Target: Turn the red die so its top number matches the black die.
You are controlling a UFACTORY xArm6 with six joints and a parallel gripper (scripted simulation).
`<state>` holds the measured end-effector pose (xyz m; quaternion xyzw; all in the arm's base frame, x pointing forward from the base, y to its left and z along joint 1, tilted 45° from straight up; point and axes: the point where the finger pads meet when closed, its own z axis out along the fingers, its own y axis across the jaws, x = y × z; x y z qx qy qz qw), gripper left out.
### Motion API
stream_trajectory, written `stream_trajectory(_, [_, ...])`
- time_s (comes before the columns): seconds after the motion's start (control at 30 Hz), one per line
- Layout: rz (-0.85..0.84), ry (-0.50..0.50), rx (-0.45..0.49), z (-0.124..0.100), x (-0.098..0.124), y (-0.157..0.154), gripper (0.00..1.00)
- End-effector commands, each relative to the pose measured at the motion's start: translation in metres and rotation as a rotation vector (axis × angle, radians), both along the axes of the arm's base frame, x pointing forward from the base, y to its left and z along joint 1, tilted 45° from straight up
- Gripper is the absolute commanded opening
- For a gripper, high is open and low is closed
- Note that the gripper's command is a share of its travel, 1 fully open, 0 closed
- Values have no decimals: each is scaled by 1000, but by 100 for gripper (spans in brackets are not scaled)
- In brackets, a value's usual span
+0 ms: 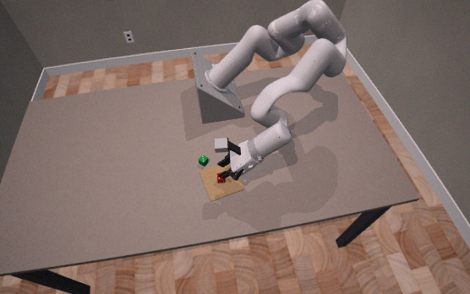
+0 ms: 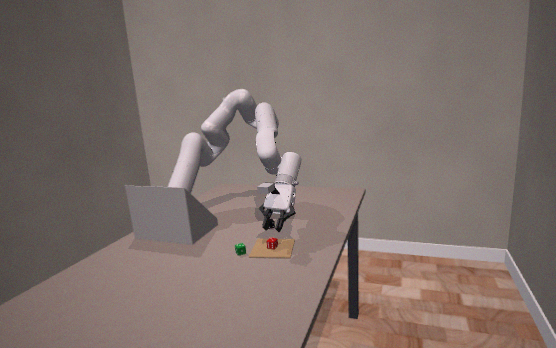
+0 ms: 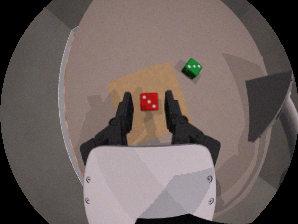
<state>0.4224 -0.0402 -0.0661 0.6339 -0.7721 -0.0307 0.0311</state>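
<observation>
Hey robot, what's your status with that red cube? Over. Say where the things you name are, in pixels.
Gripper (image 1: 224, 169) (image 2: 273, 227) (image 3: 148, 99) open, empty. Red die (image 1: 221, 179) (image 2: 272, 244) (image 3: 149, 101) on mat (image 1: 213, 193) (image 2: 285, 252) (image 3: 162, 75). Green die (image 1: 203, 160) (image 2: 240, 249) (image 3: 192, 68) off to the side, not in the way.

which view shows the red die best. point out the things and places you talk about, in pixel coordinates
The wrist view: it shows the red die (image 1: 221, 178) (image 2: 272, 244) (image 3: 149, 101) from above, unobstructed, with three pips readable. The top view has it small and partly covered by a gripper finger; the exterior view shows it small, on the mat (image 1: 212, 194) (image 2: 257, 252) (image 3: 117, 90).

Dim, even light greys the room. Soft shadows of the arm spread over the surface (image 1: 106, 169) (image 2: 200, 290), mostly beyond the mat (image 1: 211, 192) (image 2: 257, 254) from the green die (image 1: 203, 160) (image 2: 240, 249). Grain speckles everything; small details blur. The wrist view bulges, black at its corners.
</observation>
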Motion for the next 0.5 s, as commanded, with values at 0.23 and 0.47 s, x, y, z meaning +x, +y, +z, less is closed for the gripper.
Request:
stream_trajectory(0.23, [-2,-3,-1,-14,3,14,47])
stream_trajectory(0.47, [-2,-3,-1,-22,4,22,47])
